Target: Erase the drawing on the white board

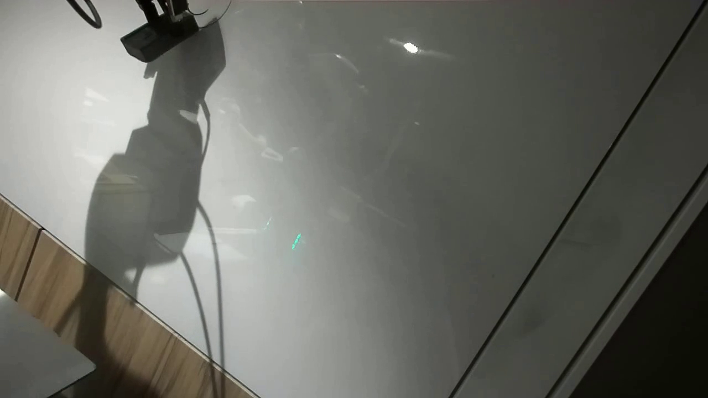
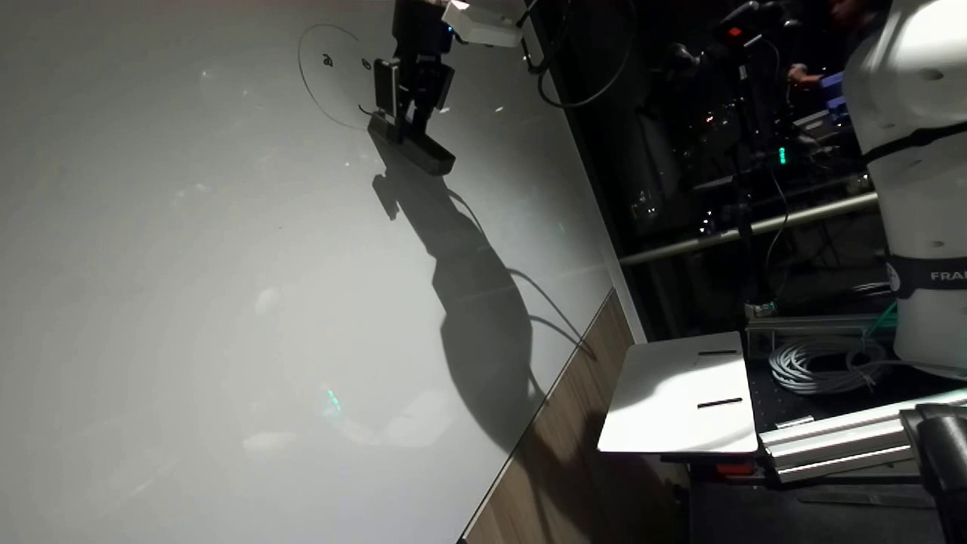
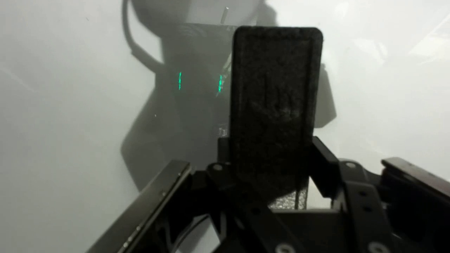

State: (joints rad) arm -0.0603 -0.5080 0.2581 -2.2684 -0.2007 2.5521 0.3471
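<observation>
The fingers (image 3: 325, 168) are clamped on the eraser (image 3: 274, 105), one along each long side, so the block is pinched across its narrow width and its length sticks out past them at both ends. That hold probably serves to leave the wiping face turned away from the fingers, toward the white board (image 2: 249, 264), and to keep the fingertips off the surface. In an exterior view the drawing (image 2: 328, 60), a thin round outline with small marks inside, lies just beside the fingers, on the side away from the robot's base (image 2: 937, 325) as seen there; whether its missing stretch of outline is covered or already wiped I cannot tell. The shadow (image 2: 483, 325) starts close by the eraser beneath the fingers, so the block is near the board, but contact is not clear. The placing looks meant for a sideways sweep over the marks. Since the ends reach beyond the fingers, pressing on one of them could twist the block in the grip; even pressure near the middle should suit better.
</observation>
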